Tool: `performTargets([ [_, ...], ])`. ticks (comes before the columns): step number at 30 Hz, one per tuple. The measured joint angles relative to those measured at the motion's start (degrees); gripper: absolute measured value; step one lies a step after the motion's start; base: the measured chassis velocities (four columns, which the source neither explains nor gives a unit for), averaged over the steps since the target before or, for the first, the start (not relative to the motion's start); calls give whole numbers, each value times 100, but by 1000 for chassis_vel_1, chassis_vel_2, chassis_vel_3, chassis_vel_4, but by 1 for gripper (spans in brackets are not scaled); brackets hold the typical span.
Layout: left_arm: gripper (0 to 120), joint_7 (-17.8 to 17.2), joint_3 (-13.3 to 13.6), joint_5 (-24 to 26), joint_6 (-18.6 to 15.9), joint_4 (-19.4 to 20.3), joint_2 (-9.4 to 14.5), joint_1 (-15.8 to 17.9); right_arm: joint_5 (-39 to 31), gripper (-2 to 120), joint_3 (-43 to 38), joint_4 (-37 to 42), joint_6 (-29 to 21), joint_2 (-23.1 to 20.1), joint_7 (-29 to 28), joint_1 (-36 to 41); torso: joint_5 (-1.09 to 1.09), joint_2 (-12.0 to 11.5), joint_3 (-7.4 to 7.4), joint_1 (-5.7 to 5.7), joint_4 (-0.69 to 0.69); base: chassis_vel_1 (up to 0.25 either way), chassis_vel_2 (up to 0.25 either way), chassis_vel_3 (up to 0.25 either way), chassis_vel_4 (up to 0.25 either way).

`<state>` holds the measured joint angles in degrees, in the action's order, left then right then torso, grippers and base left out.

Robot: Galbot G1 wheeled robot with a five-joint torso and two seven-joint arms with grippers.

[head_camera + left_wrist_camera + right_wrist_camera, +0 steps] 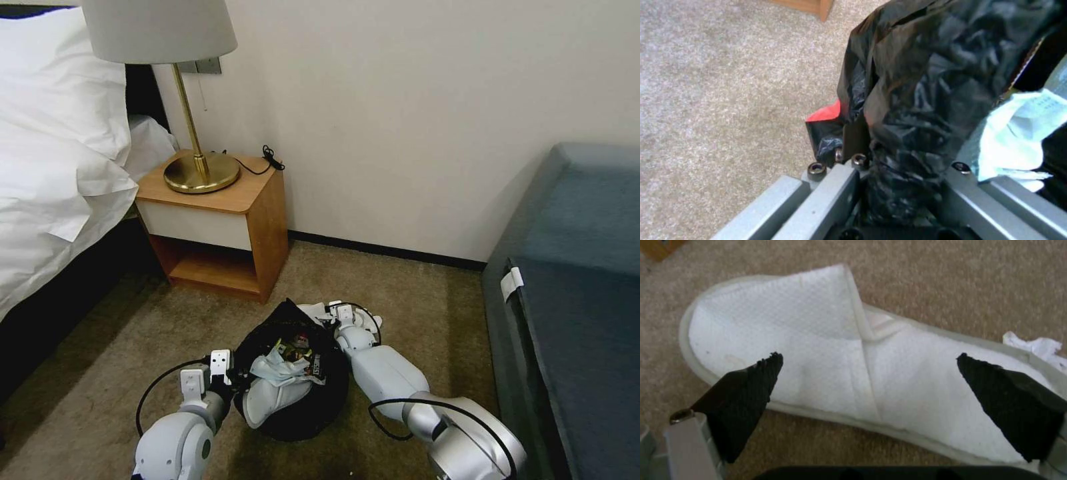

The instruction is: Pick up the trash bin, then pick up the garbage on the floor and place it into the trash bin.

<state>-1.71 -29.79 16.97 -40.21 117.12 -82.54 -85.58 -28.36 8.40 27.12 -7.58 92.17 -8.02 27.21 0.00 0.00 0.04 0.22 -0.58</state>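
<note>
Okay, on the head view I've got the left gripper clamped on the left rim of the trash bin, holding it over the carpet just ahead of the nightstand. Inside the bin's mouth I can see a white slipper and crumpled wrappers piled right beside my left fingers. My right gripper sits at the far side of the bin, reaching down toward the floor; from here I cannot tell its spread. Over to the left wrist view: the fingers are pinched tight on the black bag liner, which bulges straight out from between them, a red scrap peeks just beyond the liner's edge, and pale tissue lies inside, close against the other finger. Now the right wrist view: the jaws stand wide apart, and the two black pads straddle a second white slipper lying flat on the carpet directly below, with no contact that I can see. A bit of white tissue lies just past the slipper's heel, beyond the farther pad.
</note>
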Motion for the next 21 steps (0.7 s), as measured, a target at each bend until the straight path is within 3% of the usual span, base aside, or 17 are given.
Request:
performTargets([
  [21, 0, 30, 37, -136, 26, 50, -20, -90, -62, 100, -107, -217, -371, -2, -168, -197, 0, 0, 0, 0, 0, 0, 0, 0, 0],
])
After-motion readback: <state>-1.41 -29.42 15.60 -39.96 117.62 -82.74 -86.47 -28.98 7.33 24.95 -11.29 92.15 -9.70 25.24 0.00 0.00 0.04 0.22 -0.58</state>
